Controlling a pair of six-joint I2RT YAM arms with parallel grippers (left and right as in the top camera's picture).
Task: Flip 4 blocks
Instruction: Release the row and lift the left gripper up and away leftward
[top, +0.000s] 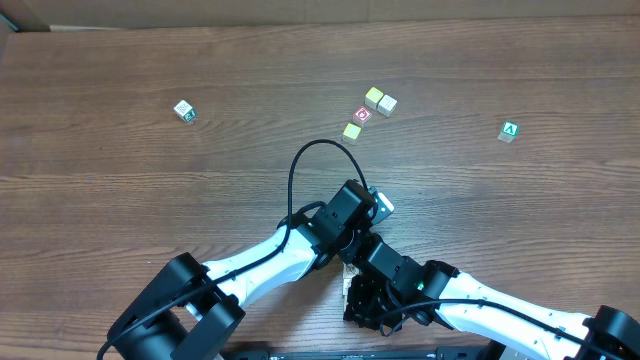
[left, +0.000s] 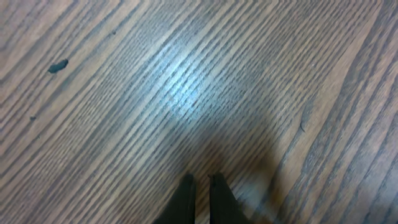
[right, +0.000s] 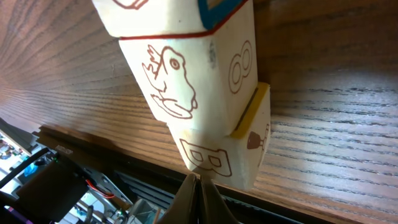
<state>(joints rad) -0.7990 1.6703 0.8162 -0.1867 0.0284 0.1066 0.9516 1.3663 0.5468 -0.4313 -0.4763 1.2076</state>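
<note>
The blocks (right: 186, 81) fill the right wrist view: pale cubes touching in a line from top centre to lower centre. They show a bird drawing, an 8, a B and one yellow face, and lie near the edge of the tabletop (top: 100, 200). The right fingers (right: 188, 204) are clenched together and empty, tips just beside the B cube. The left fingers (left: 185, 202) are closed on nothing over bare wood. Overhead, a red-faced cube (top: 362, 115) sits upper centre, a green A cube (top: 510, 131) to the right and a green-edged cube (top: 184, 111) to the left.
</note>
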